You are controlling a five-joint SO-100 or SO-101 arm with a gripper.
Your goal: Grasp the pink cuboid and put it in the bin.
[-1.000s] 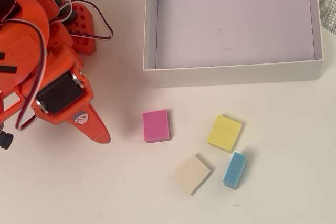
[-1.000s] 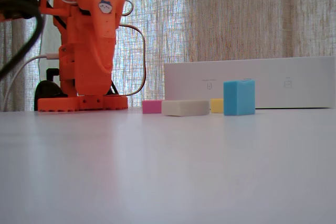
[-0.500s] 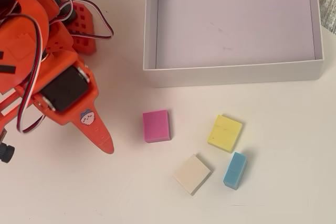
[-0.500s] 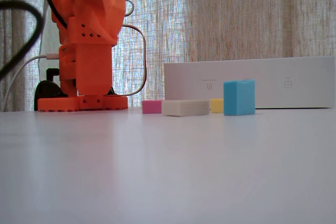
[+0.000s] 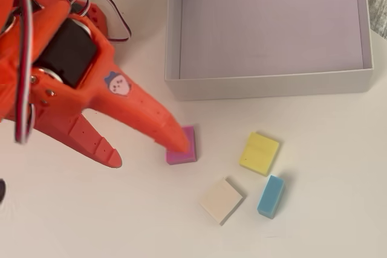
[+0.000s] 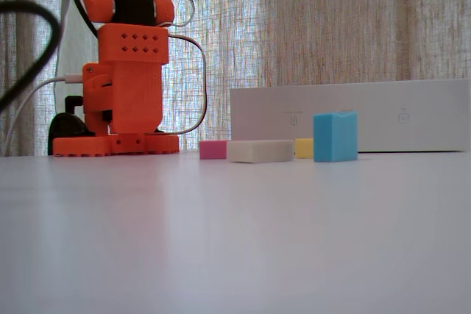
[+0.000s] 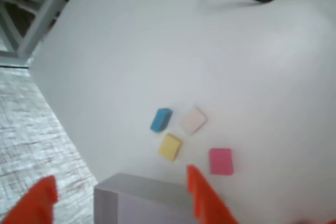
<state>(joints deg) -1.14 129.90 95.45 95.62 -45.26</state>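
Gripper [image 5: 148, 155] spread wide above the table [image 5: 91, 222], holding nothing, a small cartoon-face sticker [image 5: 118, 84] on it, no readable writing. Pink cuboid [image 5: 183, 148] lies just near of the bin [image 5: 266, 84], left of the yellow block [image 5: 260, 153].

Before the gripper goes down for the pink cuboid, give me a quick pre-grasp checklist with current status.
1. Gripper open: ok, the two orange fingers are spread wide in the overhead view.
2. Pink cuboid lying flat on the table: ok.
3. Gripper straddling the cuboid: not ok, in the overhead view one fingertip overlaps part of it and the other sits well off to the left.
4. Neighbours clear: ok, the cream block, yellow block and blue block lie apart from it.
5. Bin free to receive: ok, no blocks on its floor.
6. Gripper height above the cuboid: still well above it.
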